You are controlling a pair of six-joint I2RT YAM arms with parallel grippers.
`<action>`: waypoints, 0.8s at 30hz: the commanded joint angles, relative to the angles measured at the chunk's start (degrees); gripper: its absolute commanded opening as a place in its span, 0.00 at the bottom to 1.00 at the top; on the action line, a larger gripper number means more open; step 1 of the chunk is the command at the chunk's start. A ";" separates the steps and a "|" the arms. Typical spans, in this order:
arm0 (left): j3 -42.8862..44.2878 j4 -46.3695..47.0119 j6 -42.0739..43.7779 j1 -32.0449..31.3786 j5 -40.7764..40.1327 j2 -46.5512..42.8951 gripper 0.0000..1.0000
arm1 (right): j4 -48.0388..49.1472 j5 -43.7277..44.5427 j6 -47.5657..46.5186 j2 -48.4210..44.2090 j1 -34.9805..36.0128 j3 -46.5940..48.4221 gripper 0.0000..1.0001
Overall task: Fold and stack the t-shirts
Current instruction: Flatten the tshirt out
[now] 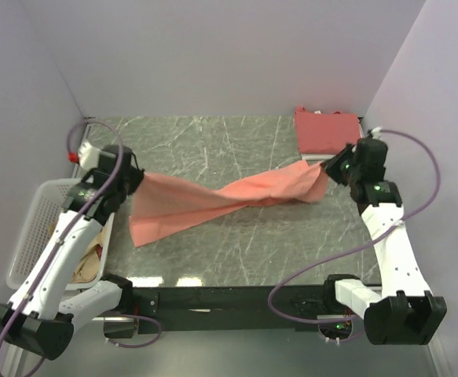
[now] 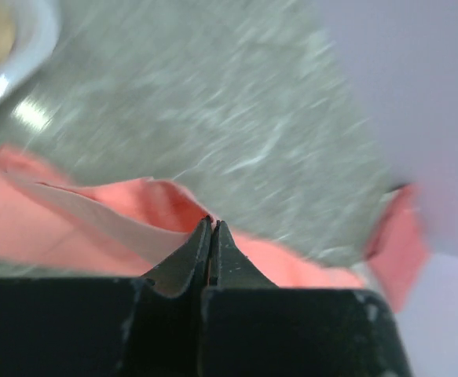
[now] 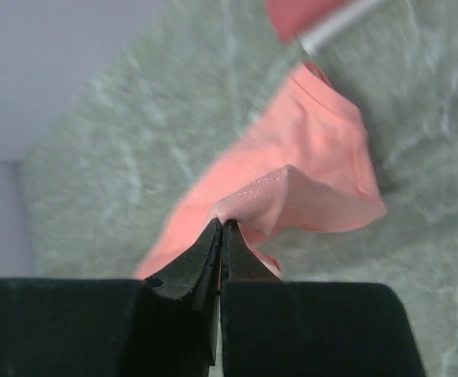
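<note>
**Grey marble table (image 1: 213, 149), one pink t-shirt (image 1: 213, 206) strung across it**

Closest to my bases, a bare strip of stone runs along the near edge. At my left, a white basket (image 1: 32, 228) sits against the table's side with more clothing in it.

Further out, the t-shirt hangs between my two arms. My left gripper (image 1: 138, 179) has its jaws pressed together on one edge of the cloth, and the wrist view shows fabric pinched right at the tips. My right gripper (image 1: 328, 169) is likewise clamped on a fold at the other end. The span is twisted near the middle, and the lower left corner sags and seems to reach the table.

Beyond my right gripper, a folded red shirt (image 1: 327, 129) lies in the far right corner, just beside it.

I judge this is the spreading step. To do it well, I should take the twist out first, hold equal tension at both ends, and lower both together so the cloth lands flat. The open stone lies centre and far left. On the right I am tight against the wall and the folded shirt, so I should not drag cloth over it.
</note>
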 commanded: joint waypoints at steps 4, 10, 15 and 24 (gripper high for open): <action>17.64 0.54 9.87 2.94 -6.29 -3.13 0.01 | -2.95 -3.16 2.01 -4.89 -3.16 18.78 0.00; 26.26 0.37 13.13 2.94 -4.97 -5.85 0.01 | -6.91 -3.16 1.48 -8.23 -5.18 31.27 0.00; 29.78 -1.31 14.10 2.94 -5.41 -9.98 0.01 | -9.71 -3.25 0.25 -11.48 -5.18 37.18 0.00; 34.79 -0.62 16.12 2.94 -6.29 -11.06 0.01 | -10.78 -3.07 -0.63 -11.59 -5.18 48.61 0.00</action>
